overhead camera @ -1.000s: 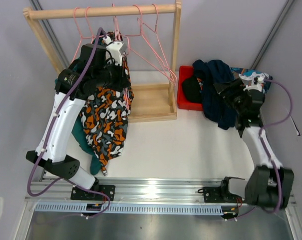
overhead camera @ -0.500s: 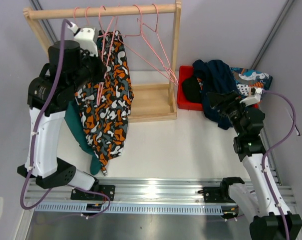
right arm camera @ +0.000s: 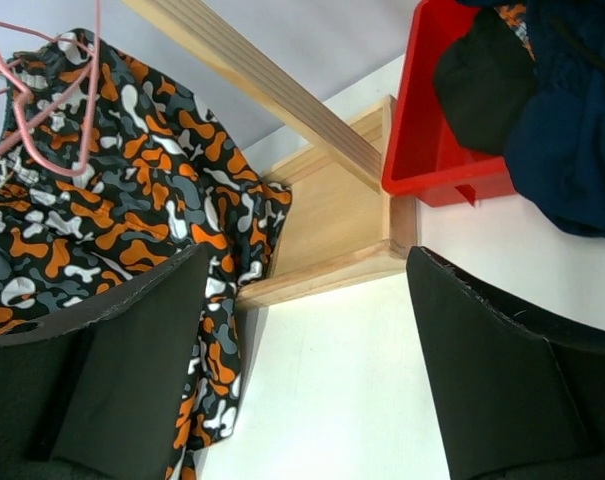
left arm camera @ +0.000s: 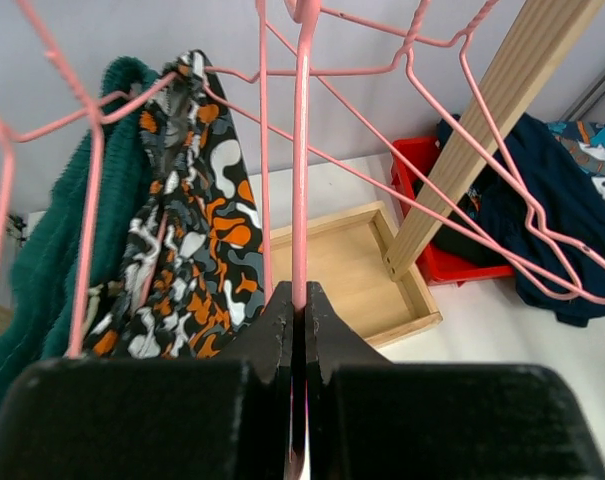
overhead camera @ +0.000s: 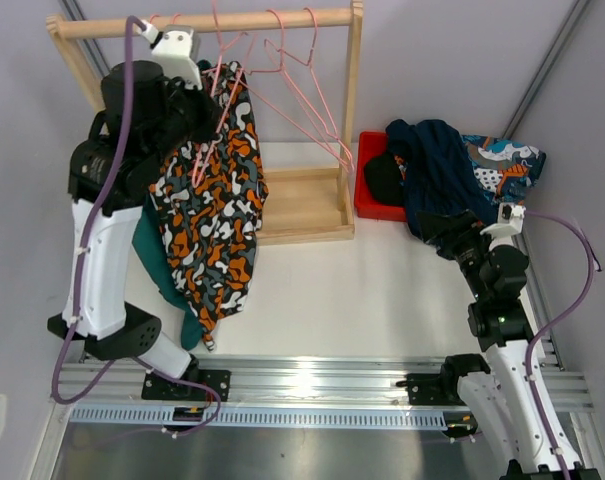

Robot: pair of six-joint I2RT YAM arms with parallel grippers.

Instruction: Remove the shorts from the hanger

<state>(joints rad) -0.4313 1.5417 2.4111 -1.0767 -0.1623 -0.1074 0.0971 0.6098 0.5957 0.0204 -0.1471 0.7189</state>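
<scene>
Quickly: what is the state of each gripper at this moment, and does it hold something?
Left gripper: shut on a pink hanger.
Right gripper: open, holding nothing.

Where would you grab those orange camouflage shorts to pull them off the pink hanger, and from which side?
Grip the loose lower part of the camo shorts, coming from the robot's right. The cloth hangs free there, while the teal shorts crowd the other side. The left fingers are shut on the hanger, and the right fingers are open.
</scene>
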